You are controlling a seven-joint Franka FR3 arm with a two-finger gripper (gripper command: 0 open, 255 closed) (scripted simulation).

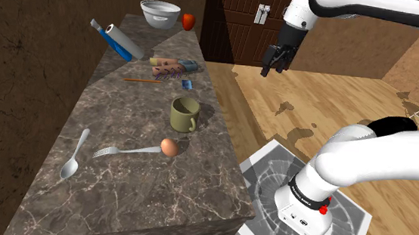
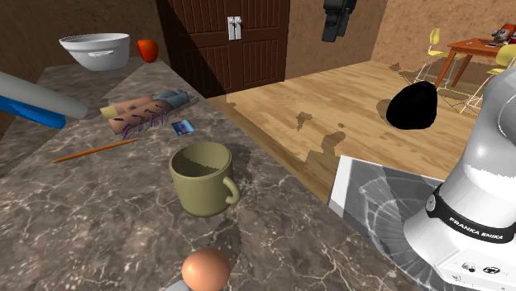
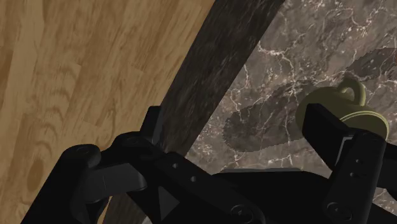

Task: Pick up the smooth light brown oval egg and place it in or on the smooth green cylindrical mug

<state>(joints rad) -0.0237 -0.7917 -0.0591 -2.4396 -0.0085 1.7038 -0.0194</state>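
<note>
A light brown egg lies on the marble counter, against the handle end of a fork. The olive-green mug stands upright just behind the egg, handle toward the counter's edge. My black gripper hangs high over the wooden floor, off the counter's side and well away from both. In the wrist view the gripper is open with nothing between its fingers, and the mug peeks out behind one finger.
A spoon lies near the fork. Farther back are a pencil, a small blue card, a packet, a blue-and-white tube, a white bowl and a red object. A dark door stands behind.
</note>
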